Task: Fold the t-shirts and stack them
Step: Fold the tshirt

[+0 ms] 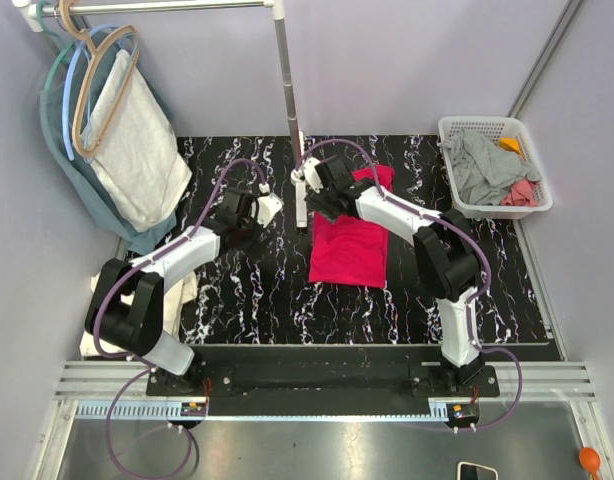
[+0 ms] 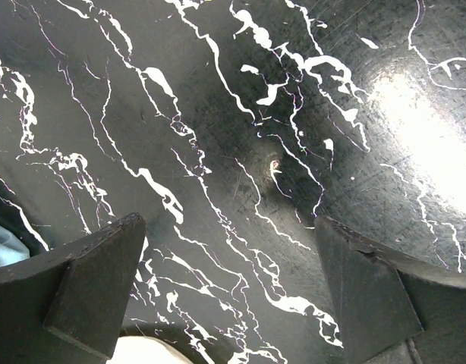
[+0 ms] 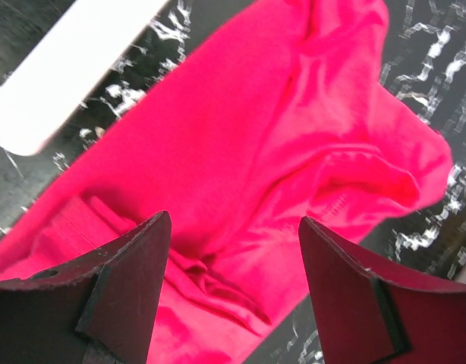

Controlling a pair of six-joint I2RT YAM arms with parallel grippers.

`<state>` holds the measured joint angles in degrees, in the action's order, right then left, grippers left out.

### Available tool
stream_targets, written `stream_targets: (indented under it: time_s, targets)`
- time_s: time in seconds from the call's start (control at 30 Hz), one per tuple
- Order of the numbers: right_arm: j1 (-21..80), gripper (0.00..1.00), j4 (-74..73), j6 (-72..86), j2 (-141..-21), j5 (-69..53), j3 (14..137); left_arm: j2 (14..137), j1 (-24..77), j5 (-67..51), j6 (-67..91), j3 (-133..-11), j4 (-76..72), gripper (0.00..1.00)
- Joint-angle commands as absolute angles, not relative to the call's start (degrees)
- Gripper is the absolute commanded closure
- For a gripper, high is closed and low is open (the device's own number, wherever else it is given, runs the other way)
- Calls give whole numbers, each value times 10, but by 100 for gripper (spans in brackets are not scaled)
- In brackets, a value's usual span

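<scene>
A red t-shirt (image 1: 351, 245) lies partly folded on the black marble table (image 1: 277, 290), right of the middle. My right gripper (image 1: 327, 205) hangs open over its far left part; in the right wrist view the creased red cloth (image 3: 278, 152) fills the space between and beyond the open fingers (image 3: 130, 280), which hold nothing. My left gripper (image 1: 242, 232) is open and empty over bare table left of the shirt; its wrist view shows only marble (image 2: 240, 174) between the fingers (image 2: 96, 280).
A white basket (image 1: 492, 165) with grey, pink and orange clothes stands at the back right. A clothes rack pole (image 1: 287, 90) rises just left of the shirt's far end. Shirts on hangers (image 1: 127, 140) hang at the far left. Pale cloth (image 1: 182, 295) lies by the left arm's base.
</scene>
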<state>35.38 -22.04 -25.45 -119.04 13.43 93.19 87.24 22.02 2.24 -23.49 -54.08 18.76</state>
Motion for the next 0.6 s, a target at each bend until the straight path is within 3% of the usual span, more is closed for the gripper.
stream_targets:
  time_s: [0.0,0.1,0.17,0.4,0.57]
  targets:
    - [360,22,-200,-253,-1108,184,901,845,218,7,-224,-547,174,1]
    - [360,4,-201,-265,-1066,210,857,846,217,-39,-216,-567,207,1]
    - [359,1,-202,-273,-1042,226,831,848,217,-63,-207,-580,225,1]
    - [360,0,-236,-272,-898,206,684,908,221,-180,-202,-649,306,1]
    - [360,0,-292,-272,-828,148,590,962,252,-200,-192,-722,360,1]
